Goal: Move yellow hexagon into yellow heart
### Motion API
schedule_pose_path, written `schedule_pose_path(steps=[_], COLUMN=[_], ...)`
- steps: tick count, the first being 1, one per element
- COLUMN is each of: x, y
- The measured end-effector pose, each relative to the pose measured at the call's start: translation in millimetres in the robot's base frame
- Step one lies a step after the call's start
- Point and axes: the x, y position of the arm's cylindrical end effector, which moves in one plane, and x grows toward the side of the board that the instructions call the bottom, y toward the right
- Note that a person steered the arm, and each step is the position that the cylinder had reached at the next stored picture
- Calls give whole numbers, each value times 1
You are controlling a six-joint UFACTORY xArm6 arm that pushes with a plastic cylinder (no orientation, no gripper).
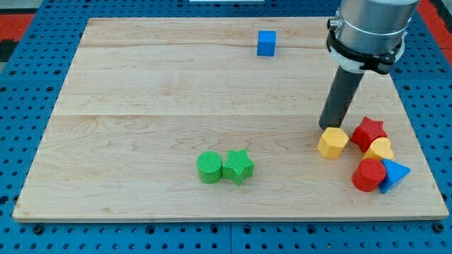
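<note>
My tip, the lower end of the dark rod that serves as end effector, has no jaws to release or clench, so it grasps nothing and can only push; it stands at the upper-left edge of the yellow hexagon, touching it or just beside it, I cannot tell which; the hexagon lies toward the view's right on the wooden surface, and the yellow heart sits near it to the view's right and slightly lower, with a narrow gap between them; the red star is just above the heart and seems to touch it, while the red cylinder and the blue triangle crowd just below it; as I judge it, the step in hand is the final short shove, and my tip is already on the proper side; the push should run rightward and a little downward through the hexagon's middle, slow and straight, lest the block spin off toward the red star or the heart be driven into its neighbours; well apart, a green cylinder and green star sit touching near the view's bottom, and a blue cube near the top.
</note>
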Motion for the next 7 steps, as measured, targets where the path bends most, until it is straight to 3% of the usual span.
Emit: schedule_pose_path(steps=[2,5,7], x=[6,50,56], y=[-42,0,-23])
